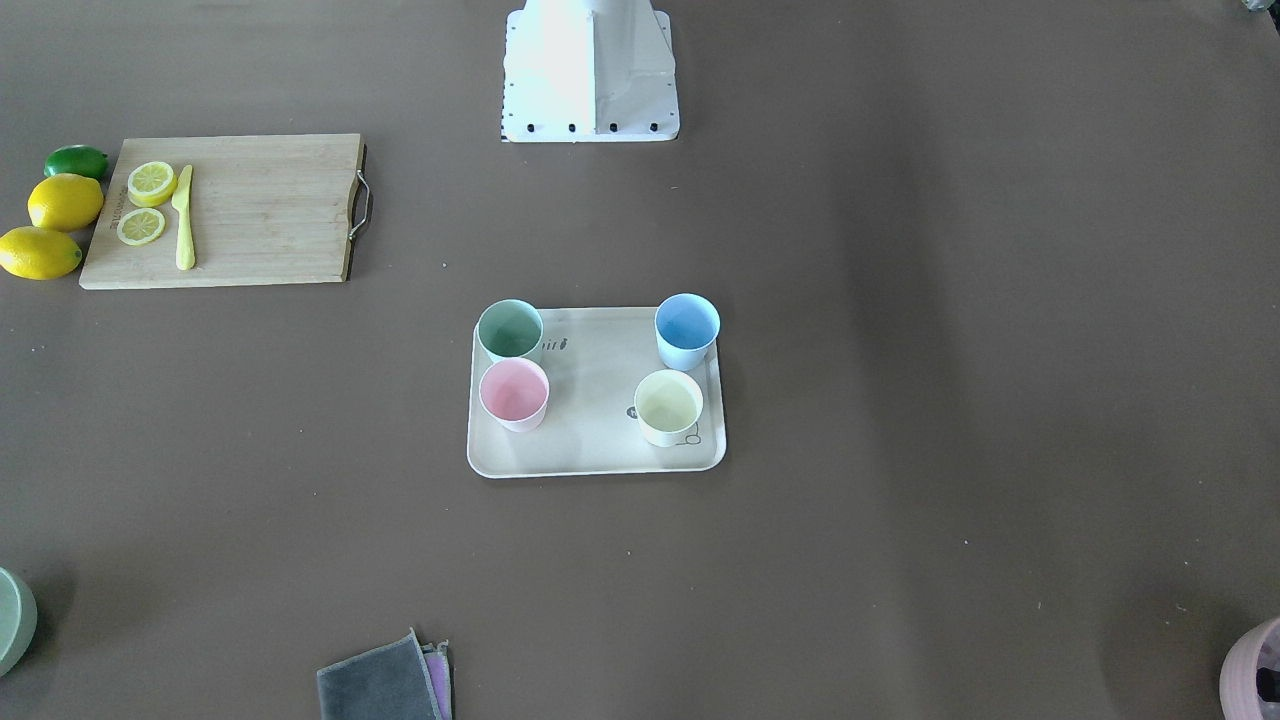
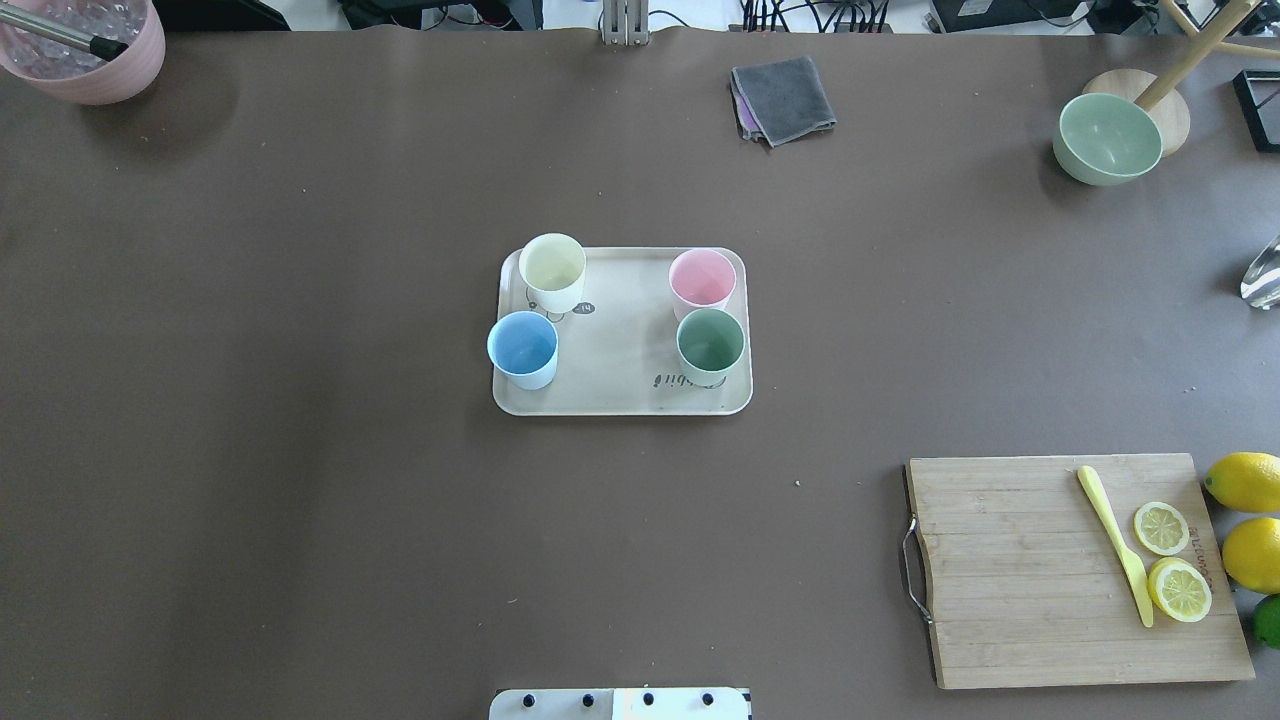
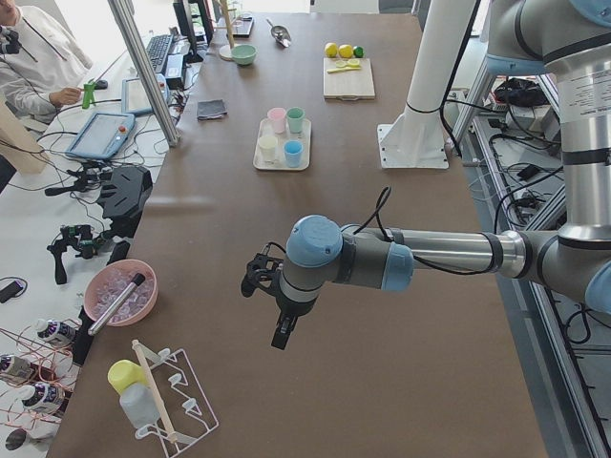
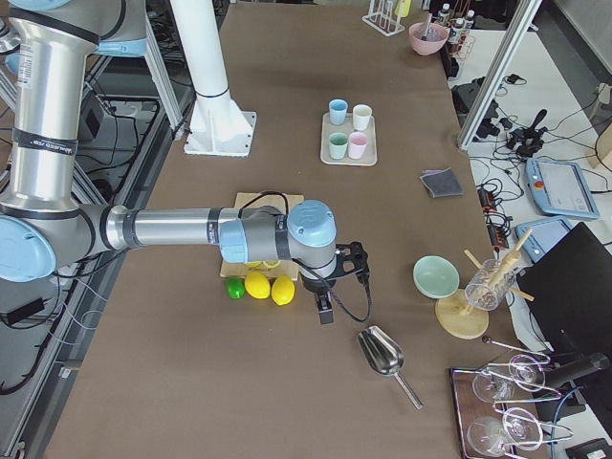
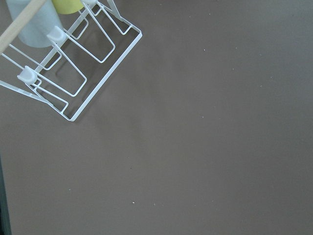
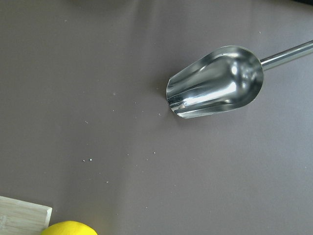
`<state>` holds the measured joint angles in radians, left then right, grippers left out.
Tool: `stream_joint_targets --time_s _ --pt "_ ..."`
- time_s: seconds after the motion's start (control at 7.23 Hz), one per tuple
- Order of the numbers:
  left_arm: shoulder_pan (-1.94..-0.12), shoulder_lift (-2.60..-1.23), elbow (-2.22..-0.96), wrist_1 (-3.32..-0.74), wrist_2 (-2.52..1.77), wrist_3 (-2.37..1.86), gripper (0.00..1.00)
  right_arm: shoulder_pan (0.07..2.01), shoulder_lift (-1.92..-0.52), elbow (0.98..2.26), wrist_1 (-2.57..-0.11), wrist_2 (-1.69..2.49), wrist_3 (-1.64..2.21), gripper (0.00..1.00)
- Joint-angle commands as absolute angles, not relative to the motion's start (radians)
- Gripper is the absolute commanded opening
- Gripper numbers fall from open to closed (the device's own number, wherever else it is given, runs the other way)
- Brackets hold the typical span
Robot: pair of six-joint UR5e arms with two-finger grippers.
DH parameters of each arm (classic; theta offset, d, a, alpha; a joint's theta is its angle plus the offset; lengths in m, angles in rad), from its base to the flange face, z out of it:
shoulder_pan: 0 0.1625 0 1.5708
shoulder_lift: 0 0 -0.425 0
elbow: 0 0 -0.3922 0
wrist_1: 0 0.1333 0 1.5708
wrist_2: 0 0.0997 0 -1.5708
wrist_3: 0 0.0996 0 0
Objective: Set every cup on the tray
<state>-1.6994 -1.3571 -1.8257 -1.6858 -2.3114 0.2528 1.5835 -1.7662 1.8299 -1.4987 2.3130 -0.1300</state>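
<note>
The beige tray (image 1: 590,400) lies mid-table, also in the overhead view (image 2: 620,340). All four cups stand upright on it: sage green (image 1: 510,330), pale pink (image 1: 514,392), light blue (image 1: 687,328) and cream-white (image 1: 668,405). My left gripper (image 3: 284,336) shows only in the left side view, hovering over bare table far from the tray. My right gripper (image 4: 326,311) shows only in the right side view, near the lemons and far from the tray. I cannot tell whether either is open or shut. Neither holds a cup.
A wooden cutting board (image 2: 1040,590) with lemon slices and a yellow knife sits beside whole lemons (image 2: 1245,480). A green bowl (image 2: 1108,138), a grey cloth (image 2: 785,98) and a pink pot (image 2: 85,45) line the far edge. A metal scoop (image 6: 215,83) lies under the right wrist, a wire rack (image 5: 73,63) under the left.
</note>
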Motion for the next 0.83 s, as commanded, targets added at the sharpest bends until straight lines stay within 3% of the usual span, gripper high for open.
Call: stream_joint_targets --time_s 0.0,0.69 --pt "-1.700 -1.359 -1.812 -1.684 -2.307 0.258 0.98 1.583 -1.767 1.829 -1.499 2.313 -0.130 1.00" --pt "-1.700 -1.355 -1.832 -1.689 -2.307 0.258 0.98 1.583 -1.779 1.832 -1.497 2.316 -0.130 1.00"
